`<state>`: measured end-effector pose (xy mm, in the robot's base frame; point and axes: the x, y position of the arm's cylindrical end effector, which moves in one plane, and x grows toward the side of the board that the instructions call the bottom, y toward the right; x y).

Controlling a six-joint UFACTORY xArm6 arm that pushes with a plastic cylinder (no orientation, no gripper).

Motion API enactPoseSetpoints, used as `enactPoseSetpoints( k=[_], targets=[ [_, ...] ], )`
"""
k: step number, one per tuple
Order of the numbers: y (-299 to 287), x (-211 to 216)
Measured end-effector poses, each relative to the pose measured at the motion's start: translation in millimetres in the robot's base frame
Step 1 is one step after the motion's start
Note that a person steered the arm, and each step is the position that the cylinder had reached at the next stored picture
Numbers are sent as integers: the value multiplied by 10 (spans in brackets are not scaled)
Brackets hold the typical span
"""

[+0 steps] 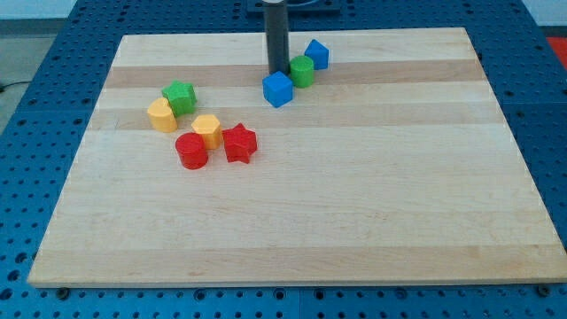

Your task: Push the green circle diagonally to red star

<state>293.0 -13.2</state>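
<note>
Progress on this one looks close to nil: the green circle (302,71) sits near the view's top of the worktop (354,204), well apart from the red star (239,143), which lies down toward the view's lower left in its own little cluster. My tip (278,72) is planted just to the view's left of the green circle, right behind the blue cube (277,89), and there is no claw on this rod to speak of, so nothing is spread, pressed or pinched. From that side the tip is badly placed, I'd say; to drive the circle diagonally down and left it wants to come round to the circle's upper right. Trouble is, a second blue block (317,54) sits just there, touching or nearly touching the circle. And the blue cube stands right on the diagonal line toward the star, so it may get shoved along. Around the star, a red cylinder (191,151) and a yellow block (207,130) crowd close, with another yellow block (162,115) and a green block (180,97) further to the view's left.
</note>
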Motion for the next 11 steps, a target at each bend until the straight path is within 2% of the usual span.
enactPoseSetpoints(
  k=[1,3,9,11],
  targets=[
    [192,-177],
    [342,-180],
    [1350,321],
    [988,322]
  ],
)
